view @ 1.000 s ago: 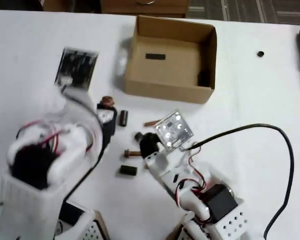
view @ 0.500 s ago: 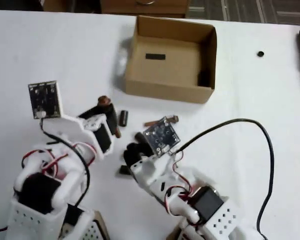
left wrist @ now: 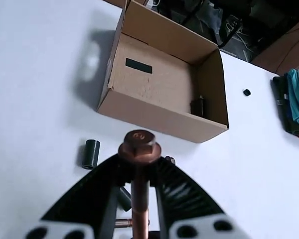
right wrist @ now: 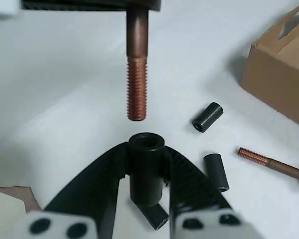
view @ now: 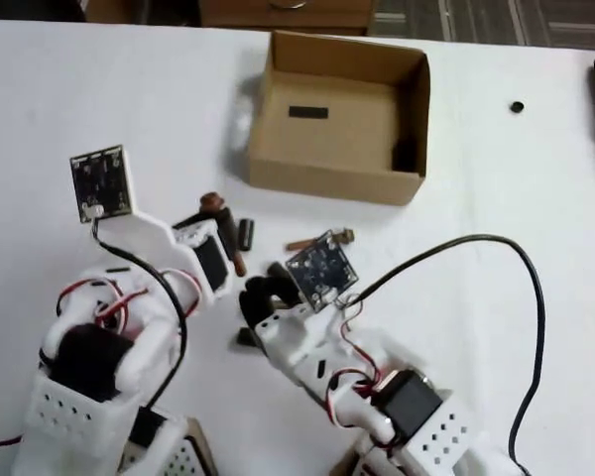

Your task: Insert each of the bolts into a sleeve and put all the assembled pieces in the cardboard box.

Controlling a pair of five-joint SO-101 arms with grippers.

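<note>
A white table (view: 99,79) takes up nearly the whole high view. The cardboard box (view: 327,183) sits open at the upper centre of that view. A flat black strip (view: 308,112) lies on the box floor, and a dark piece (left wrist: 198,106) stands in its right front corner.

The two arms come up from the bottom edge of the high view, the left arm at the lower left and the right arm at the lower centre. The left gripper (left wrist: 139,167) is clamped on the shank of a copper bolt (left wrist: 138,149), head outward. The right gripper (right wrist: 146,159) is clamped on a black sleeve (right wrist: 146,169) with its open bore facing the bolt. In the right wrist view the bolt's threaded tip hangs just short of that bore, in line with it and not touching.

A second bolt (view: 317,240) lies flat on the table between the box and the right gripper. A loose sleeve (view: 245,234) lies just beside the left gripper, below the box. Two more sleeves, one (right wrist: 216,172) beside the right gripper and another (right wrist: 157,216) under it, lie on the table.

A small black item (view: 517,106) rests alone on the table at the upper right of the high view, well apart from the box.
</note>
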